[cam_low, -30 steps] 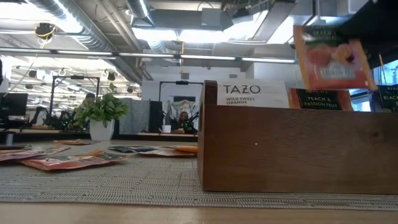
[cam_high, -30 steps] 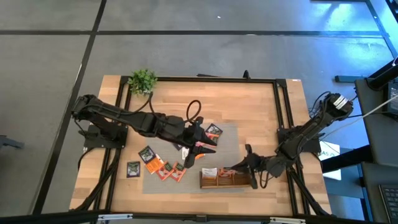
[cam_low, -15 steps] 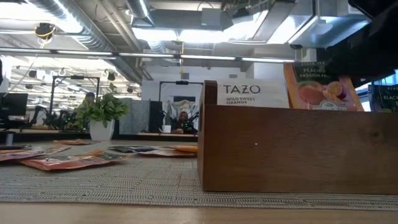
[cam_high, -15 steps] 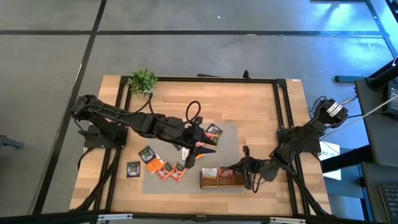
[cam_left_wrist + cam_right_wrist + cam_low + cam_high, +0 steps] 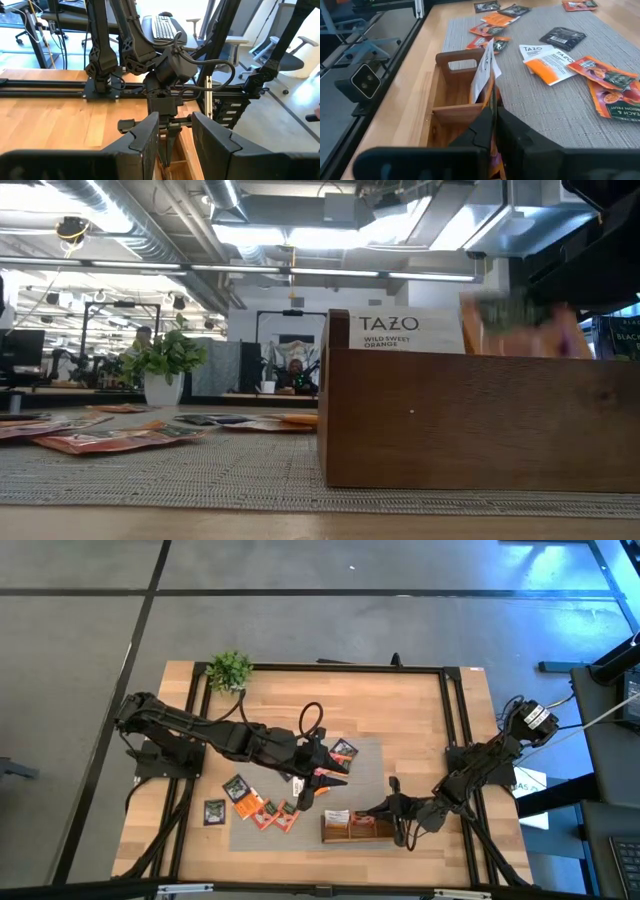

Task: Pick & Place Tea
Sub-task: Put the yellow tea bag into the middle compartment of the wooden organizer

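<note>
My right gripper (image 5: 393, 810) is over the right part of the wooden tray (image 5: 365, 828), shut on an orange sachet (image 5: 520, 328) that reaches down behind the tray's wall (image 5: 470, 420). A white TAZO sachet (image 5: 482, 75) stands upright in the tray, and dark sachets stand at its right end (image 5: 618, 338). My left gripper (image 5: 335, 772) hovers open over the grey mat (image 5: 370, 765), with nothing between its fingers (image 5: 176, 145). Several loose sachets lie flat on the mat: orange ones (image 5: 275, 813), dark ones (image 5: 238, 787), and one more (image 5: 343, 750). My right gripper pinches the orange sachet between its two fingers, which press on its flat faces. The wrist view shows it edge-on (image 5: 493, 100). The fingers come from above, slanting in from the table's right. The sachet hangs upright into a tray compartment; whether its lower edge touches the floor is hidden.
A small potted plant (image 5: 229, 670) stands at the table's far left corner. One dark sachet (image 5: 215, 810) lies on the bare wood left of the mat. Black frame rails (image 5: 450, 720) run along the table's edges. Bare wood lies between the mat and the far edge.
My right gripper has moved down and a little toward the table's left over the tray. The orange sachet, first held clear above the tray's rim, now sits lower with its bottom part behind the tray's wall.
</note>
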`<state>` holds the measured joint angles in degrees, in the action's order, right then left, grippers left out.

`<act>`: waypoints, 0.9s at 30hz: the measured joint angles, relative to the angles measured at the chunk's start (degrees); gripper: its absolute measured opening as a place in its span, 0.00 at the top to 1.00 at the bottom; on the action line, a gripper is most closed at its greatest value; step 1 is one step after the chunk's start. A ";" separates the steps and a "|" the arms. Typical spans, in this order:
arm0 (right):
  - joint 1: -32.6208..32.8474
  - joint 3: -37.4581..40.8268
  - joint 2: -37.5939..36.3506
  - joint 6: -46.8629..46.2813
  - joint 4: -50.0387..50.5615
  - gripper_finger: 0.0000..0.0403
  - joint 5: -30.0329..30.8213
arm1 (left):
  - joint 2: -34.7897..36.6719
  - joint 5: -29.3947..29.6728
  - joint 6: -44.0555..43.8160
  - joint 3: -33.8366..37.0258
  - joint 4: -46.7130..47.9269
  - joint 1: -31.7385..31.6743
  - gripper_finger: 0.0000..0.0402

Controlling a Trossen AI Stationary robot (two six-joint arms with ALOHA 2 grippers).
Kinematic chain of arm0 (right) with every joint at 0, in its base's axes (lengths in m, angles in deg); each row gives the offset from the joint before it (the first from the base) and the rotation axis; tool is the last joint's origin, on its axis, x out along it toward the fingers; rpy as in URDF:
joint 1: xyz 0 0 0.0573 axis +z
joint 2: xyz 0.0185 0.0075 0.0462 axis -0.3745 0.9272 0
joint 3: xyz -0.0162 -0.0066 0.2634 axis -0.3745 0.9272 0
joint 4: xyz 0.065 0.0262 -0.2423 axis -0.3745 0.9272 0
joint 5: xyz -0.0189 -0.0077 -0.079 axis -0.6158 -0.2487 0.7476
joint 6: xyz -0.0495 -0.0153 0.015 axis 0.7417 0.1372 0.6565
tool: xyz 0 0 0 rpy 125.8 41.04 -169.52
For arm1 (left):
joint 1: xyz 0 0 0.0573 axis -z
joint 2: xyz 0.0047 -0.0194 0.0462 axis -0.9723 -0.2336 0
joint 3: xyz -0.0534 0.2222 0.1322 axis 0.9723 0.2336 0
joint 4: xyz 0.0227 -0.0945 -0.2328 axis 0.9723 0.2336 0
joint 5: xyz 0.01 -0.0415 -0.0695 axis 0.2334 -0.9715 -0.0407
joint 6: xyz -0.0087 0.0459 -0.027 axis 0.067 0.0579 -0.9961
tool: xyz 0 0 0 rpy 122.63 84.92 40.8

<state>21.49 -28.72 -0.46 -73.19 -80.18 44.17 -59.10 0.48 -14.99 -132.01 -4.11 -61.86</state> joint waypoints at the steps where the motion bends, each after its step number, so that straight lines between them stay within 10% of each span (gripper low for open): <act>1: 0.00 0.00 0.00 0.03 0.01 0.91 0.00 | 0.01 -0.01 0.00 0.00 0.00 0.00 0.71; 16: -1.38 -0.04 -8.54 7.28 -6.29 0.85 2.43 | 0.00 -0.03 -5.84 0.00 0.84 -0.25 0.71; 27: -17.61 -0.04 -25.68 -4.98 13.62 0.86 -15.17 | -1.36 0.00 -18.50 0.11 21.93 -6.24 0.71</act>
<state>3.88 -28.77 -26.15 -78.17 -66.56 28.99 -60.46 0.48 -33.49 -131.90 17.82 -68.10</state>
